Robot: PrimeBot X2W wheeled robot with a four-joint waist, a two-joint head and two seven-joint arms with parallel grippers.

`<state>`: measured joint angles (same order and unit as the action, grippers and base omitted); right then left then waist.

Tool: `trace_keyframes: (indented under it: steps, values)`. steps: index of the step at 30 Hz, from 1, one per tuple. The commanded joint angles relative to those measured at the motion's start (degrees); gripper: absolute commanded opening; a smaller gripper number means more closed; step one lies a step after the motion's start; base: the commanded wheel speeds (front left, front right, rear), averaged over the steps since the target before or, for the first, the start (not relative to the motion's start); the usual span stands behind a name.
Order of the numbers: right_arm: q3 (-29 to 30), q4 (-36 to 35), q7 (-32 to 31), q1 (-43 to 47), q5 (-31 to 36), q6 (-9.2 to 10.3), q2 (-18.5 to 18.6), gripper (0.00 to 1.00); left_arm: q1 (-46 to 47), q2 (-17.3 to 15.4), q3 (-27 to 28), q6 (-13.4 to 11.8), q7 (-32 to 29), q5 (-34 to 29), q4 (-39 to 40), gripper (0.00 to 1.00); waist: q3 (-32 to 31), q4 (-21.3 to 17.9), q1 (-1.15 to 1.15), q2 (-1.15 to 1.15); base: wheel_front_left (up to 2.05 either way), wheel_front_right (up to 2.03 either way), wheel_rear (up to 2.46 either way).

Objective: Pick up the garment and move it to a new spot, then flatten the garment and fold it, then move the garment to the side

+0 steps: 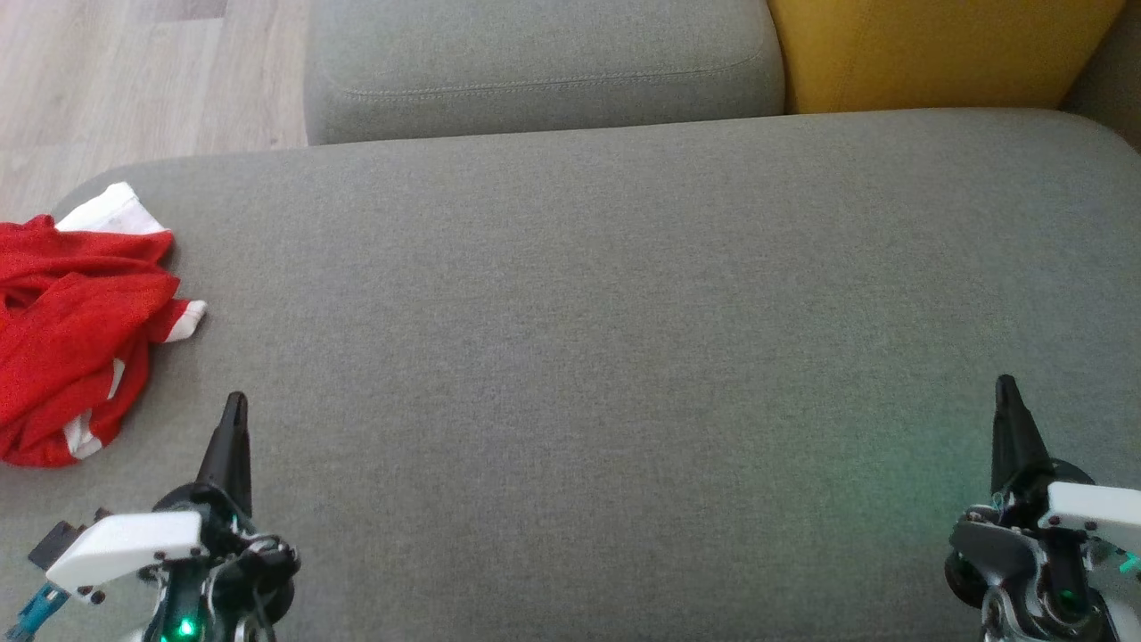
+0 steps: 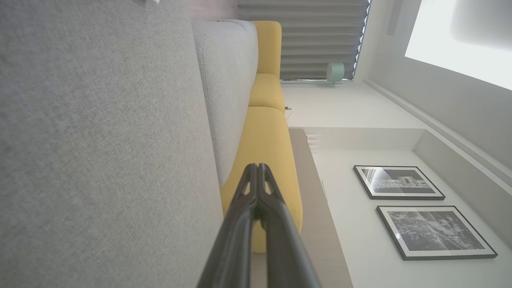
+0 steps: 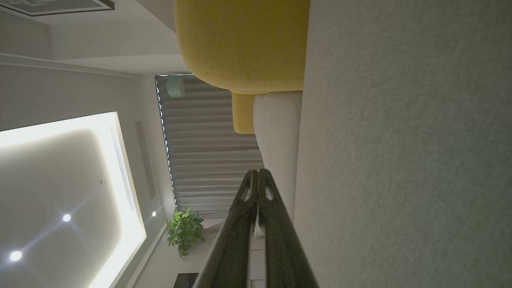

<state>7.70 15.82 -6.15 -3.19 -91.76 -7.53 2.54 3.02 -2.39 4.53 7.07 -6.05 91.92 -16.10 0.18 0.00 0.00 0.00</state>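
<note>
Garment [image 1: 71, 330], red with white trim, lies crumpled at the far left edge of the grey seat cushion [image 1: 579, 312], partly cut off by the head view's left border, nothing gripping it. Left gripper [image 1: 235, 406] sits at lower left, near the garment's near end but not touching it, fingers pressed together on nothing. Right gripper [image 1: 1007, 388] is at lower right, well apart from the garment, fingers likewise pressed together and empty; grey back cushion [image 1: 535, 62] and yellow cushion [image 1: 927, 53] lie beyond, wood floor [image 1: 107, 80] at upper left.
</note>
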Motion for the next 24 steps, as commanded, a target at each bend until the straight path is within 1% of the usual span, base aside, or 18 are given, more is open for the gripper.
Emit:
trace_keyframes:
  steps: [1,5,6,19,24]
  values:
    - [-1.2,-1.8,-0.3,-3.0,-0.4,0.04,0.3,0.00,3.2,-0.5,2.0,0.4,-0.4,0.2,2.1,0.00,0.0,0.0,0.00,0.00,0.00,0.00,0.00]
    - [-1.2,-1.8,-0.3,-3.0,-0.4,0.04,0.3,0.00,3.2,-0.5,2.0,0.4,-0.4,0.2,2.1,0.00,0.0,0.0,0.00,0.00,0.00,0.00,0.00]
    - [0.0,0.2,0.0,0.0,0.0,0.00,0.0,1.00,0.0,0.0,-0.1,0.0,0.0,0.0,-0.2,1.00,0.0,0.0,0.00,0.00,0.00,0.00,0.00]
    - [-1.5,-0.5,1.6,-0.1,1.2,0.00,0.1,1.00,0.7,0.0,-1.6,0.0,2.0,-0.5,-0.1,1.00,0.0,0.0,0.00,0.00,0.00,0.00,0.00]
    - [-2.2,-1.0,2.7,-0.4,3.2,0.01,0.6,1.00,1.2,-0.2,-2.3,0.0,3.0,-2.4,0.5,1.00,-0.1,0.0,0.00,0.00,0.00,0.00,0.00]
